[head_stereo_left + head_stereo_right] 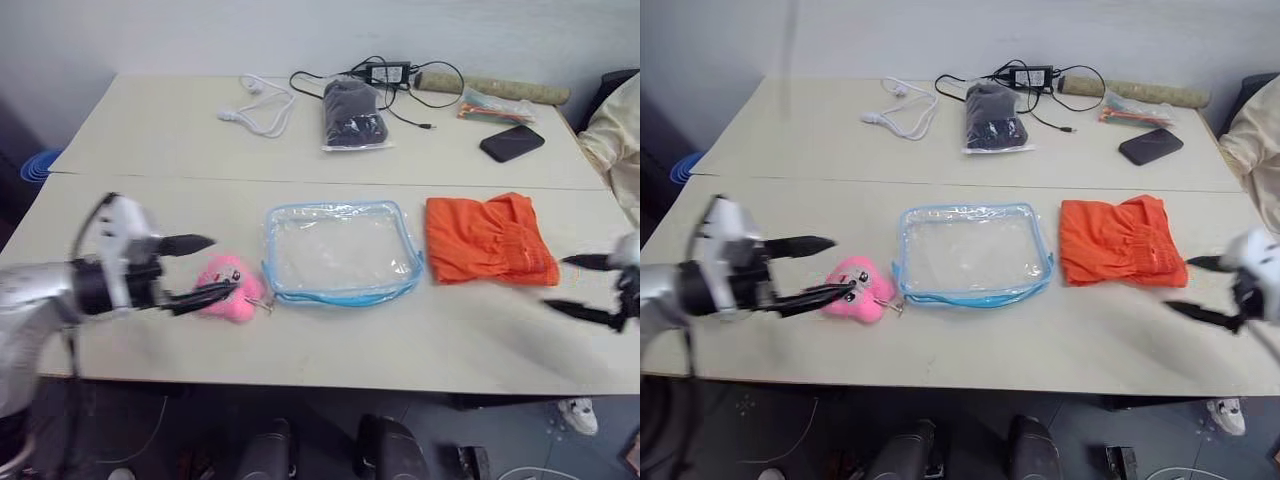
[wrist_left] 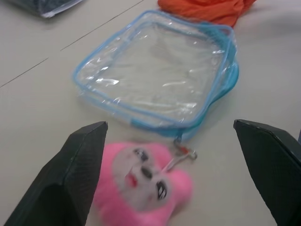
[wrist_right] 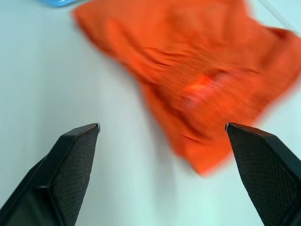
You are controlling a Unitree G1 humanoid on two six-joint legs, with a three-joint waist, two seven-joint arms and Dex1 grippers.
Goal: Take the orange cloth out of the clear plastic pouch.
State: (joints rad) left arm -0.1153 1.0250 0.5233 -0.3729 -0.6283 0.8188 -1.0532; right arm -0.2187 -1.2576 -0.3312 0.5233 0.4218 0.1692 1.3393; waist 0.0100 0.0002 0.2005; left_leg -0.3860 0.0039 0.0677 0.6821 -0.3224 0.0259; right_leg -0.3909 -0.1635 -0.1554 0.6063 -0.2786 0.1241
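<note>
Two sets of fingers spread wide and holding nothing, left gripper (image 1: 195, 270) by the pink keychain (image 1: 228, 288), right gripper (image 1: 590, 288) beyond the orange cloth (image 1: 487, 239), lying right beside the empty pouch (image 1: 342, 252), apparently about to grasp.

This looks like an office or a small lab room set up for testing. Two plain cream tables (image 1: 150, 130) stand pushed together against a bare pale wall (image 1: 200, 35). On the far one lies everyday desk clutter: a black power adapter (image 1: 388, 73) with its cable, a coiled white cable (image 1: 262, 105), a black phone (image 1: 512, 143) (face down, it seems) and some coloured pens in a clear wrapper (image 1: 495, 106). The floor beneath is dark.
</note>
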